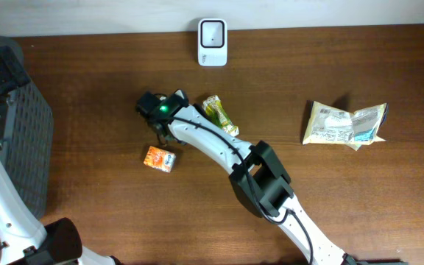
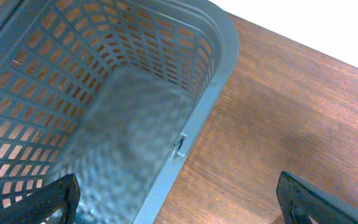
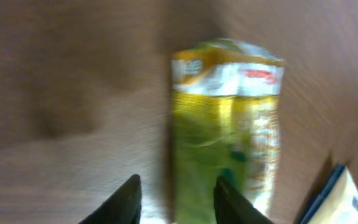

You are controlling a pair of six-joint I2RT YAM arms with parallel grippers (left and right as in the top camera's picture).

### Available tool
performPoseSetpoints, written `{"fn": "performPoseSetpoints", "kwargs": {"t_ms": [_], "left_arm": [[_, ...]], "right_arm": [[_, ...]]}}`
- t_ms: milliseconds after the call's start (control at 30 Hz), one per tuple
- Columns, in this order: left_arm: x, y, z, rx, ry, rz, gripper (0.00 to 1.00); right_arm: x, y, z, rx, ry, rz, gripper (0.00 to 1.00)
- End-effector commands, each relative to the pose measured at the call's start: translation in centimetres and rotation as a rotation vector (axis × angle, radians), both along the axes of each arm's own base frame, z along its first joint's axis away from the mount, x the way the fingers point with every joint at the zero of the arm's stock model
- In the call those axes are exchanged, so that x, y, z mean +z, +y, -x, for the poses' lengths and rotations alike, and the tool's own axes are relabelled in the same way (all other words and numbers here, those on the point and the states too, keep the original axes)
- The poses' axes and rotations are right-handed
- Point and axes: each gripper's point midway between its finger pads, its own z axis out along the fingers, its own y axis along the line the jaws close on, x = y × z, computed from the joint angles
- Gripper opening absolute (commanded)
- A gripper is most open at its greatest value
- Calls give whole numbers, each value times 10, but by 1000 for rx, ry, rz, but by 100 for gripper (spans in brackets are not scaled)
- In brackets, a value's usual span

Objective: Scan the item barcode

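The item, a green and yellow snack packet (image 1: 219,114), lies on the wooden table just right of my right arm's black wrist (image 1: 160,110). In the right wrist view the packet (image 3: 229,124) is blurred and runs from the middle down between my fingers. My right gripper (image 3: 176,186) has its jaws apart, and the right fingertip (image 3: 229,193) overlaps the packet; whether it touches I cannot tell. The white barcode scanner (image 1: 212,42) stands at the table's far edge. My left gripper (image 2: 179,199) hangs wide open over the rim of the grey basket (image 2: 210,93), holding nothing.
An orange packet (image 1: 159,158) lies below the right wrist. A pale crinkled bag (image 1: 344,125) lies at the right, its blue and white corner (image 3: 340,199) showing in the right wrist view. The grey mesh basket (image 1: 20,147) fills the left edge.
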Motion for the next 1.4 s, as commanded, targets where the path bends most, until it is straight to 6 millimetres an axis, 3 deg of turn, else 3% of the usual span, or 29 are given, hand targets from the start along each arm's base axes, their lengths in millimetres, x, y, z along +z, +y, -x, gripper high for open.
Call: {"fn": "performPoseSetpoints", "kwargs": {"t_ms": [0,167,267,367,433,533,633,767,867,1000,1133,1367], "left_arm": [[2,2,0,-8,-1,-11,99],[2,2,0,-8,-1,-11,99],[2,2,0,-8,-1,-11,99],[2,2,0,-8,-1,-11,99],[2,2,0,-8,-1,-11,99],[2,2,0,-8,-1,-11,99],[2,2,0,-8,-1,-11,99],[2,2,0,-8,-1,-11,99],[2,2,0,-8,-1,-11,99],[2,2,0,-8,-1,-11,99],[2,2,0,-8,-1,-11,99],[2,2,0,-8,-1,-11,99]], "right_arm": [[-8,9,7,39,55,-24,47],[26,-9,-21,-19,41,-142,57],[28,-19,-32,-65,123,-284,58],[26,-17,-38,-100,247,-507,57],[30,-16,-42,-74,333,-654,51],[35,-28,-47,-102,394,-766,49],[44,-27,-19,-18,572,-872,47],[35,-33,15,-9,668,-738,46],[28,-41,25,-50,660,-604,45],[21,-86,23,-226,569,-372,46],[18,-120,14,-306,540,-305,45],[17,-205,-37,-460,373,-265,45]]}}
